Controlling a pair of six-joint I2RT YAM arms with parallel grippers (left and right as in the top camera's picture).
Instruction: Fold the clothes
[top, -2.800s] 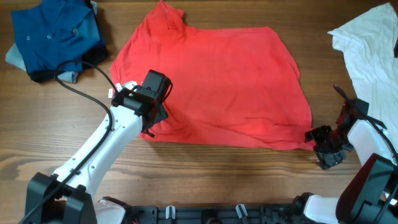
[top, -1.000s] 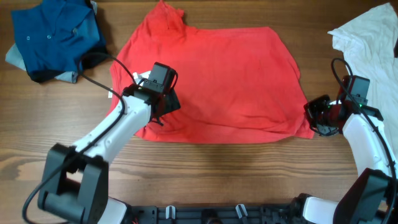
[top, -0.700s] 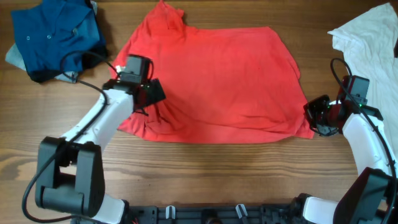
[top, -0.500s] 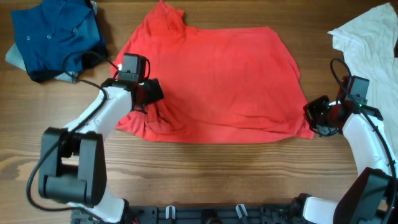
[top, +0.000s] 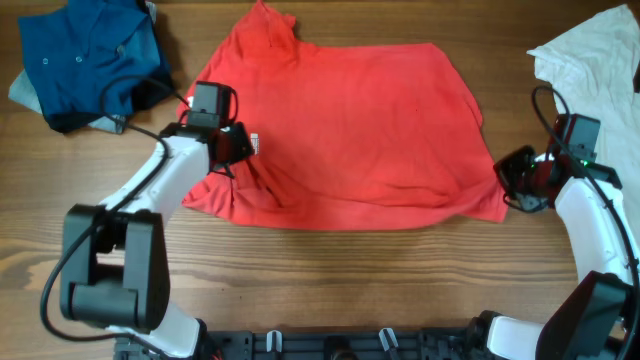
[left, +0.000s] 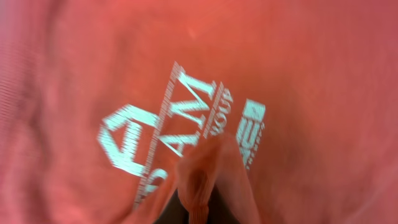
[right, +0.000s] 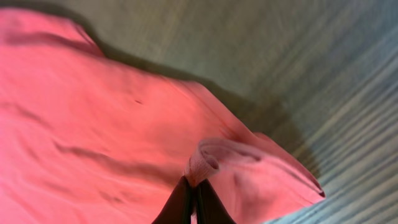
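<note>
Overhead: red T-shirt (top: 350, 130) lies spread mostly flat on the wood table (top: 330, 290). Left gripper (top: 240, 148) sits on the shirt's left side, just inside its edge, w/ a small pale tag (top: 255, 141) right beside it. Right gripper (top: 512, 185) is at the shirt's lower-right corner. Dk blue garments (top: 85, 60) are heaped well left of the shirt. White garment (top: 590, 70) lies well to the shirt's right, apart from it.

Left wrist: left gripper is clamped on a raised ridge of the shirt's red cloth. White lettering (left: 180, 130) is just past the pinch, partly covered by the ridge. Only a dark bit of the fingers shows at btm edge.

Right wrist: right gripper is closed tight on a rolled fold at the shirt's corner, dark fingertips pressed together. Bare wood shows beyond the shirt's edge.
</note>
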